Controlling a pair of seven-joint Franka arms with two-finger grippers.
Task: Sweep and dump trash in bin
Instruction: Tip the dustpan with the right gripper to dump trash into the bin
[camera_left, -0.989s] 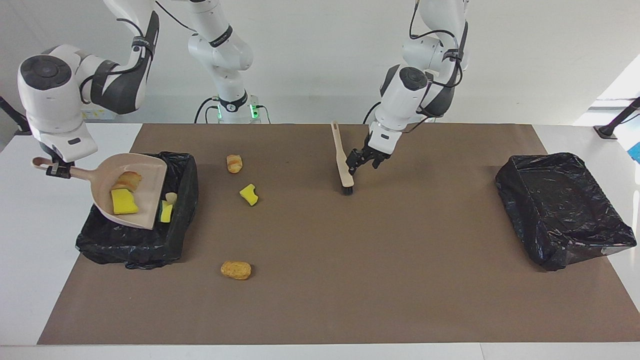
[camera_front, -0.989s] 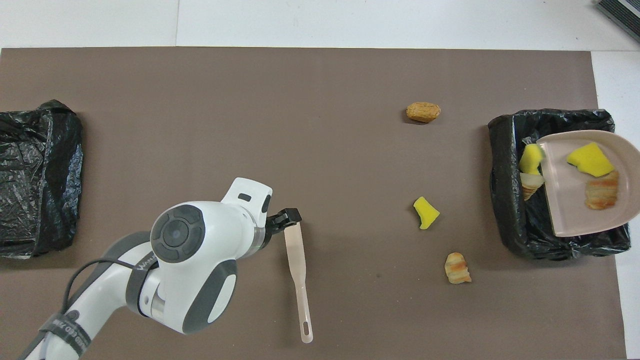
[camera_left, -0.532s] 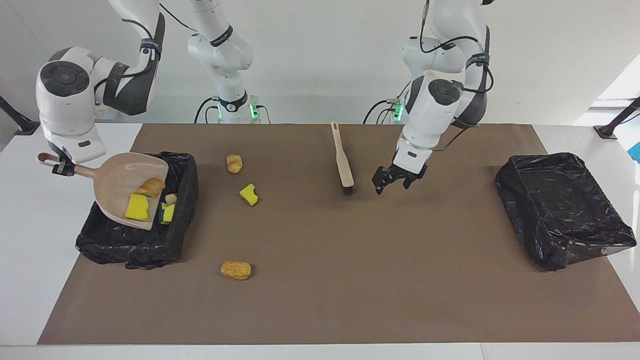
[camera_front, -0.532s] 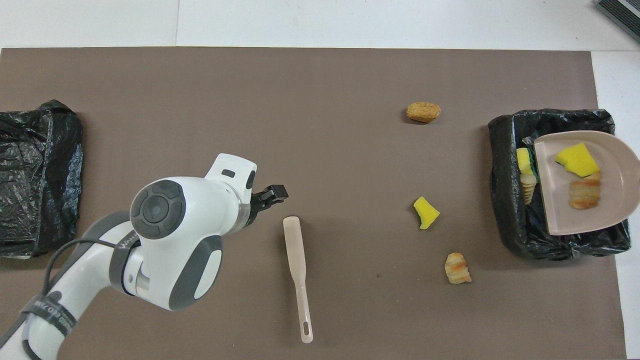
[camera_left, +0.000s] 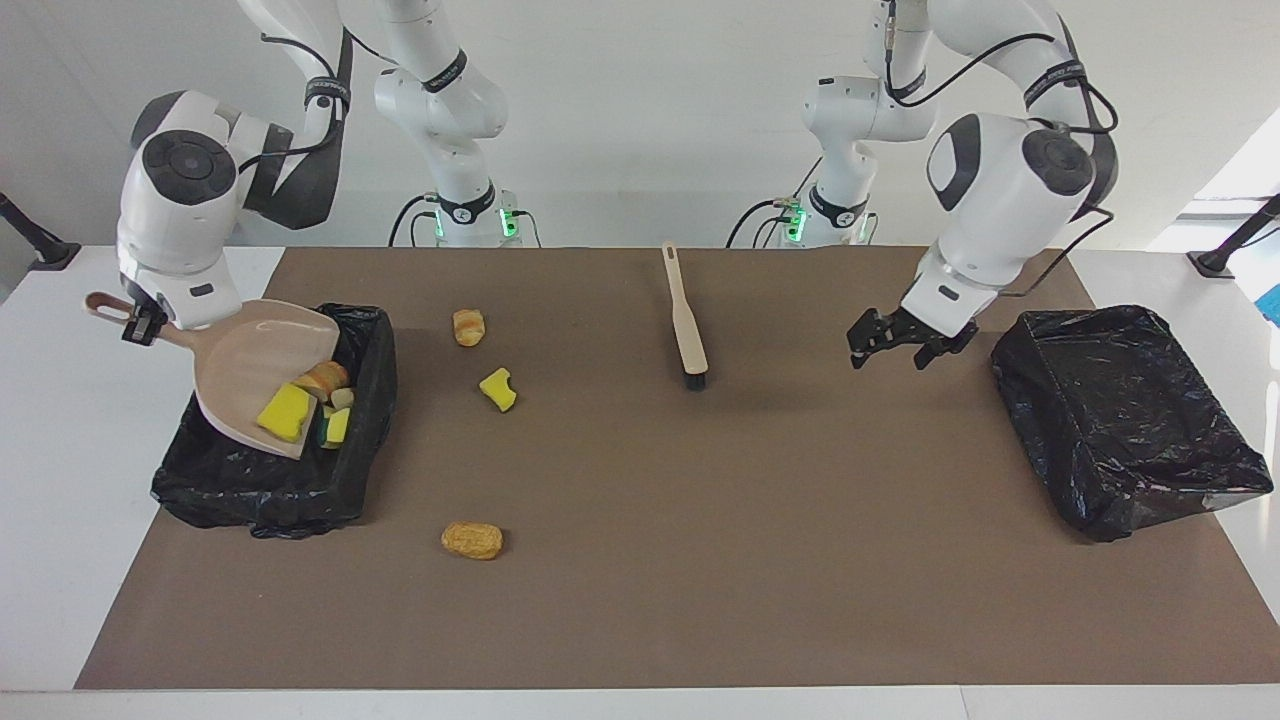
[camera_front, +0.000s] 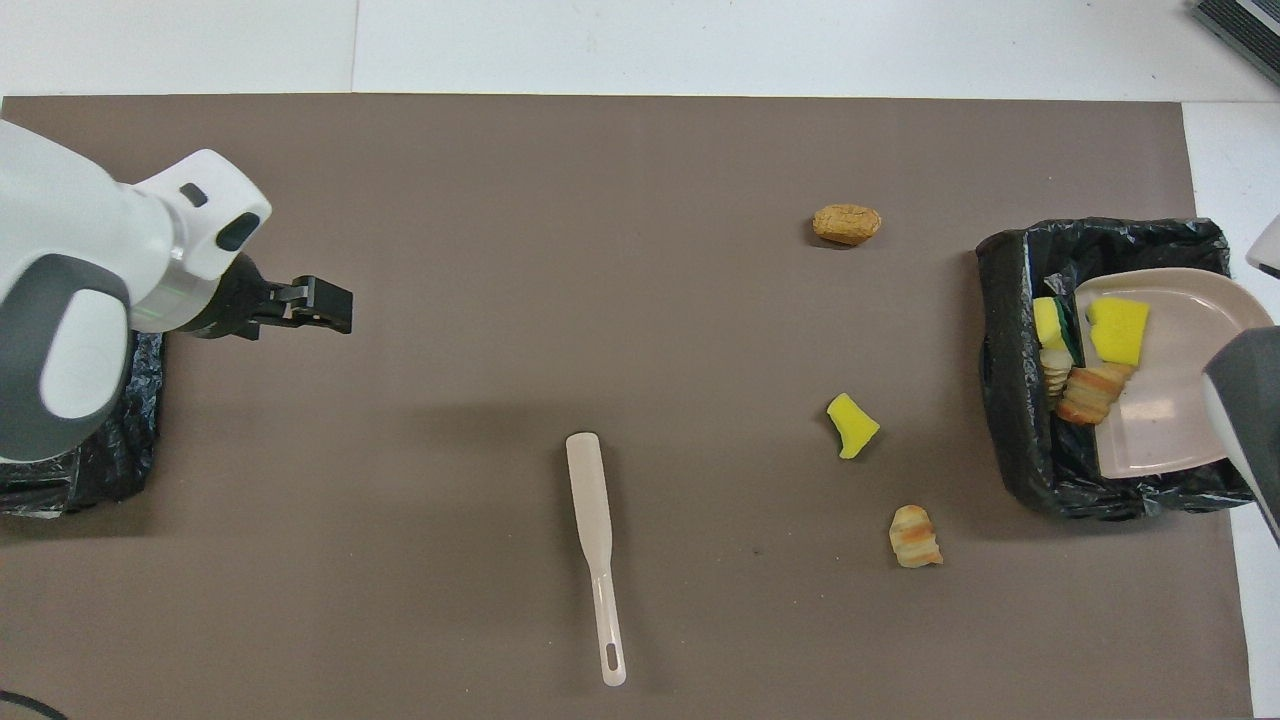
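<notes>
Tilting steeper over the black-lined bin (camera_left: 372, 330) at nine o'clock in the facing view: beige plastic dustpan (camera_left: 250, 350), its handle clamped in the right gripper (camera_left: 140, 325). Sliding down to the pan's lip, almost dumped: yellow sponge chunk (camera_left: 285, 412) and golden-brown bread lump (camera_left: 322, 378). Swinging off toward the second black-lined bin (camera_left: 1120, 400) at three o'clock, jaws apart and empty: left gripper (camera_left: 900, 345), leaving the beige-handled brush (camera_left: 686, 320) lying near centre. Still needing a further sweep, likely: notched yellow sponge scrap (camera_left: 497, 389), striped bread piece (camera_left: 468, 327) and golden lump (camera_left: 472, 540).
</notes>
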